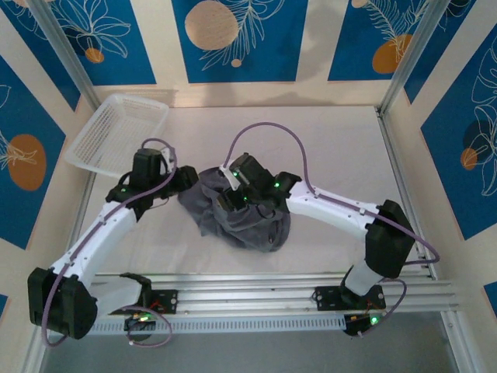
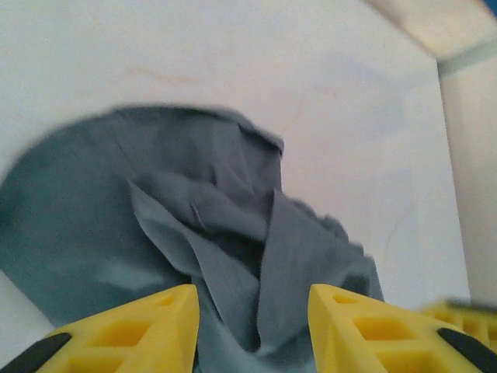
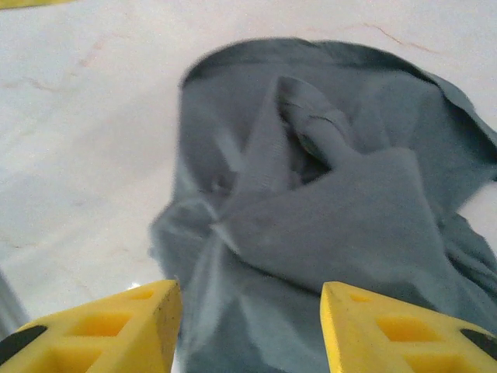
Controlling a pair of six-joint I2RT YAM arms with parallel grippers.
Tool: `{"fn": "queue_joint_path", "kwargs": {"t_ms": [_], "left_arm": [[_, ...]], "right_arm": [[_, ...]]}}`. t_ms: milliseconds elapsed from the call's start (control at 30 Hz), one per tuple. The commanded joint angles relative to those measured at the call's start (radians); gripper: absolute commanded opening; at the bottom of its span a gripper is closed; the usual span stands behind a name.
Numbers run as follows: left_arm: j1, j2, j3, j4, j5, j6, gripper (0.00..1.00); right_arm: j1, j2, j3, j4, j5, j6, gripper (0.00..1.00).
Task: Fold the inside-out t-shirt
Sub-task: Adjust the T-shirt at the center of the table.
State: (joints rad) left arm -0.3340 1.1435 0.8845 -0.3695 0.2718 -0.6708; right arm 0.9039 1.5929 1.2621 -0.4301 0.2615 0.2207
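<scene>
The inside-out t-shirt point(image 1: 247, 221) lies crumpled in a slate-grey heap at the middle of the white table. My left gripper point(image 1: 186, 183) is at the heap's left edge. In the left wrist view its yellow fingers point(image 2: 159, 326) stand apart, so the left gripper point(image 2: 254, 311) is open, with ridges of the t-shirt point(image 2: 210, 202) running between and under them. My right gripper point(image 1: 231, 200) hangs over the top of the heap. The right gripper point(image 3: 250, 311) is also open, fingers wide apart just above bunched folds of the t-shirt point(image 3: 334, 194). Neither pinches cloth.
A white mesh basket point(image 1: 116, 132) sits tilted at the back left corner. Metal frame posts point(image 1: 404, 54) and patterned walls close in the table. An aluminium rail point(image 1: 295, 284) runs along the near edge by the arm bases.
</scene>
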Motion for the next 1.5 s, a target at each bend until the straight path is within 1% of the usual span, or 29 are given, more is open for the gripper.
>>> {"fn": "queue_joint_path", "kwargs": {"t_ms": [0,67,233,333,433,500,533,667,833,933,1033,1133,1200,1267,1367,1467], "left_arm": [[-0.103,0.035,-0.024,-0.066,0.078,0.006,0.38],[-0.150,0.070,-0.023,-0.021,0.053,0.005,0.36],[-0.161,0.230,0.046,0.008,-0.003,0.059,0.36],[-0.161,0.337,0.116,-0.017,0.024,0.093,0.36],[-0.163,0.365,0.119,0.004,0.029,0.077,0.35],[-0.164,0.350,0.097,0.035,0.032,0.060,0.28],[-0.163,0.340,0.090,0.039,0.026,0.054,0.23],[-0.162,0.298,0.083,0.013,-0.033,0.061,0.00],[-0.144,0.272,0.096,-0.020,-0.065,0.079,0.00],[-0.108,0.253,0.095,-0.026,-0.095,0.081,0.00],[-0.065,0.264,0.095,0.004,-0.072,0.072,0.00],[-0.047,0.325,0.120,0.039,-0.008,0.062,0.01],[-0.047,0.362,0.131,0.073,0.033,0.048,0.09],[-0.047,0.382,0.130,0.105,0.049,0.032,0.22],[-0.046,0.376,0.131,0.117,0.048,0.028,0.27],[-0.044,0.330,0.132,0.092,0.024,0.041,0.33]], "right_arm": [[-0.029,-0.038,-0.027,-0.008,0.058,-0.018,0.51],[-0.030,-0.074,-0.062,0.013,0.049,-0.002,0.51],[-0.030,-0.120,-0.095,-0.004,0.052,0.030,0.51],[-0.029,-0.144,-0.111,-0.014,0.064,0.041,0.51],[-0.028,-0.167,-0.135,-0.006,0.068,0.052,0.51],[-0.029,-0.172,-0.148,0.003,0.065,0.056,0.51],[-0.030,-0.170,-0.149,0.002,0.063,0.054,0.51],[-0.030,-0.151,-0.136,-0.003,0.061,0.043,0.51],[-0.033,-0.145,-0.131,0.003,0.060,0.040,0.51],[-0.035,-0.148,-0.135,-0.001,0.068,0.040,0.51],[-0.036,-0.152,-0.141,0.003,0.066,0.040,0.51],[-0.036,-0.147,-0.136,0.004,0.057,0.038,0.52],[-0.036,-0.141,-0.127,0.004,0.042,0.031,0.52],[-0.035,-0.133,-0.112,0.004,0.034,0.020,0.53],[-0.029,-0.124,-0.091,0.009,0.043,-0.007,0.53],[-0.017,-0.113,-0.074,0.024,0.051,-0.041,0.53]]}}
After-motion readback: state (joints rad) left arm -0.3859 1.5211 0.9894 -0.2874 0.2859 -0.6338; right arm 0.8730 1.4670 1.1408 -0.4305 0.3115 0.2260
